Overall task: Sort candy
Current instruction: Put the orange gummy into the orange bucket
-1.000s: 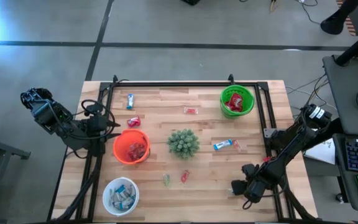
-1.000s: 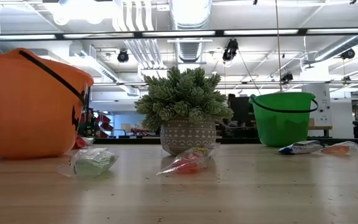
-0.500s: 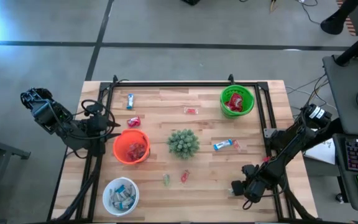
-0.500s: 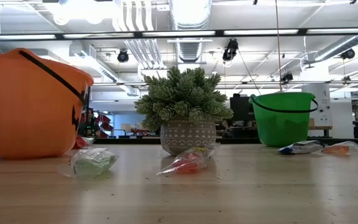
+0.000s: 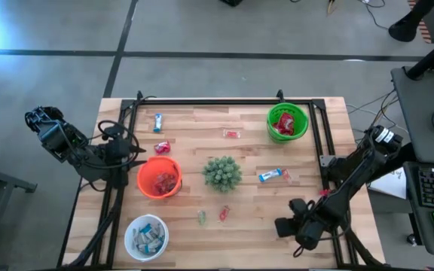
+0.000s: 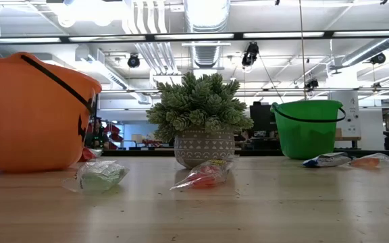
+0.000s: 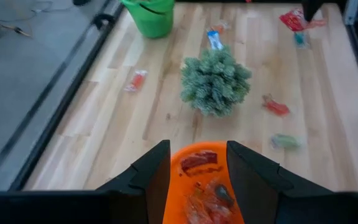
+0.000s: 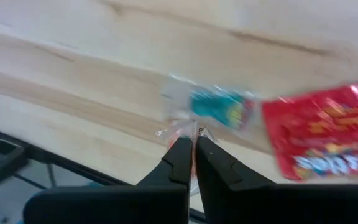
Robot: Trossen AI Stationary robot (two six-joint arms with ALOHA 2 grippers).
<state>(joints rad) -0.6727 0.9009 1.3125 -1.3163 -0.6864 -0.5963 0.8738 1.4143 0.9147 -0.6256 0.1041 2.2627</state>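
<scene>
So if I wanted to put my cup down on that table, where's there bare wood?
Roomiest is the strip between the white bowl and the right gripper, below the two small candies. Also bare: between the blue-and-white bar and the red candy. Crowded around the plant and orange bucket.

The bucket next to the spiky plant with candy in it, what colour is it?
Orange bucket, with a black handle; the low view shows it best.
</scene>
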